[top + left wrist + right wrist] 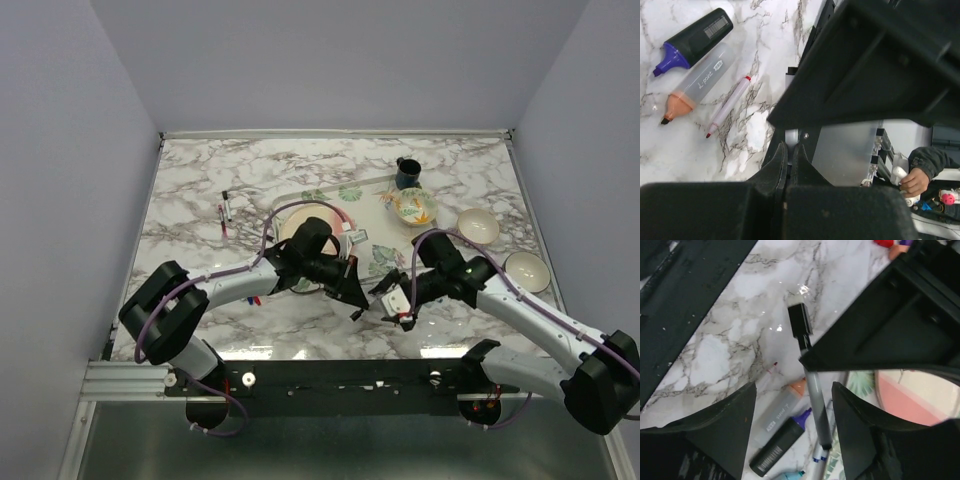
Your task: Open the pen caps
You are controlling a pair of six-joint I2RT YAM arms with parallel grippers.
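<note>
Pen point(815, 395), black cap point(799, 320) on, pinched by left gripper point(788, 159) above marble table point(190, 180); right gripper point(794, 387) wide; we note lilac walls point(60, 150).

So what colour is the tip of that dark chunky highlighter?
Purple. The highlighter shows best in the left wrist view.

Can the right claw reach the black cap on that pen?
Probably not. The right claw is open and facing the pen, whose black cap sticks out bare past the left claw gripping it. The left claw seems to block the way.
</note>
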